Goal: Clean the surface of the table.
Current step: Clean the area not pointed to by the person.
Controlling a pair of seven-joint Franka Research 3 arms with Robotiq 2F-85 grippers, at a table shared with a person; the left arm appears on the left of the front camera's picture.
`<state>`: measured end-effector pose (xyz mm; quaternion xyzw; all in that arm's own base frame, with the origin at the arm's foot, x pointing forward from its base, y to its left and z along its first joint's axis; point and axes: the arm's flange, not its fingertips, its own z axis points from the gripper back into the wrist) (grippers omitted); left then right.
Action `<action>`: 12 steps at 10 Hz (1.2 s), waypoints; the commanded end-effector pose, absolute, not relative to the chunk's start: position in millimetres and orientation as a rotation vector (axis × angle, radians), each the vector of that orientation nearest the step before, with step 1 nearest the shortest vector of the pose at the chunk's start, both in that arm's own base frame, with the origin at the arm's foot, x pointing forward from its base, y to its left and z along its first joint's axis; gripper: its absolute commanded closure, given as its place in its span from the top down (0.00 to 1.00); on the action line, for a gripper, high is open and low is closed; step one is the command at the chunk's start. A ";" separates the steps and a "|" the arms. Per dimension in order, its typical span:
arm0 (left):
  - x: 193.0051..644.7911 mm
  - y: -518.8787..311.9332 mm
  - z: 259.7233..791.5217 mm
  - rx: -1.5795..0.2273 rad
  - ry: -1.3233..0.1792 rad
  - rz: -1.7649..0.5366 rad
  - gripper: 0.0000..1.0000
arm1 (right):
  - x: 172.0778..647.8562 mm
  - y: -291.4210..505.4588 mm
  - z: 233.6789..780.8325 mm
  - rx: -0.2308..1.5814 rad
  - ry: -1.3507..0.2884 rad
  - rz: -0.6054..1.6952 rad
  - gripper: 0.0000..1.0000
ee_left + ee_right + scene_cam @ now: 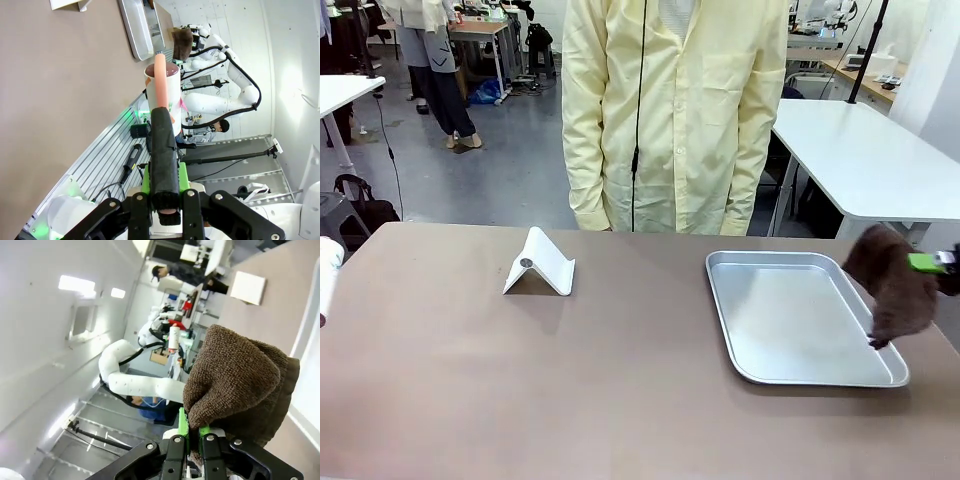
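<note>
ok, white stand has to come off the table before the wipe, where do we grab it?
Pinch the white stand at its top fold, coming straight down, one finger on each sloping face. It sits tent-like on the table, fold up, and the faces are closest there; lower they spread apart. Slip is a risk on the slopes.

I can't read any text, brand or number on my feeds. The nearest candidates are small coloured marks on the white roller (165, 87), out past the fingertips of my left gripper (165, 184), but they are too blurred. The brown cloth (240, 375) pinched in my right gripper (194, 430) shows no legible tag.
</note>
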<state>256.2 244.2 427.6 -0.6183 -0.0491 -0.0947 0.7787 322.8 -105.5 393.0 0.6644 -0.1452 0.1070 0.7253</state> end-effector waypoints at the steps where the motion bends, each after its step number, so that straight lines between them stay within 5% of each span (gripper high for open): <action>1: 255.9 241.9 431.0 -1.342 -0.115 -0.204 0.22 | 297.4 -134.6 392.9 1.451 -0.354 0.123 0.09; 4: 255.9 241.9 431.0 -1.342 -0.115 -0.204 0.22 | 269.9 -172.8 381.2 1.448 -0.490 -0.014 0.09; 12: 255.9 241.9 431.0 -1.342 -0.115 -0.204 0.22 | 284.0 -162.2 381.7 1.436 -0.405 0.083 0.09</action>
